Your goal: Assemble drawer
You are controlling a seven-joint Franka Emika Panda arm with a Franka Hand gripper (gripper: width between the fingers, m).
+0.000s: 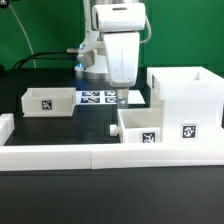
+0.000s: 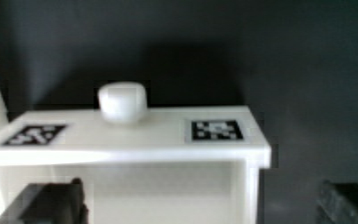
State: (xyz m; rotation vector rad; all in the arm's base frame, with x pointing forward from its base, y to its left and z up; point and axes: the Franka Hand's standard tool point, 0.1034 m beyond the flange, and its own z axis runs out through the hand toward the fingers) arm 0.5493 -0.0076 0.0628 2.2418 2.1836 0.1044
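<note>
The tall white box shell (image 1: pixel 186 98) stands at the exterior view's right, with a tag on its front. One small open-top tray (image 1: pixel 143 127) sits just to the left of it, and a second tray (image 1: pixel 47 100) lies at the left. My gripper (image 1: pixel 119 99) hangs over the left end of the middle tray, fingers pointing down. In the wrist view the gripper (image 2: pixel 202 205) is open. Its dark left finger is over the inside of a white tray part (image 2: pixel 131 135) with a round knob (image 2: pixel 123 101) and two tags, and the right one is outside it. Nothing is held.
The marker board (image 1: pixel 98 97) lies flat behind the gripper, between the left tray and the shell. A long low white border wall (image 1: pixel 90 154) runs along the front, with a short end piece (image 1: pixel 5 125) at the left. The tabletop is black.
</note>
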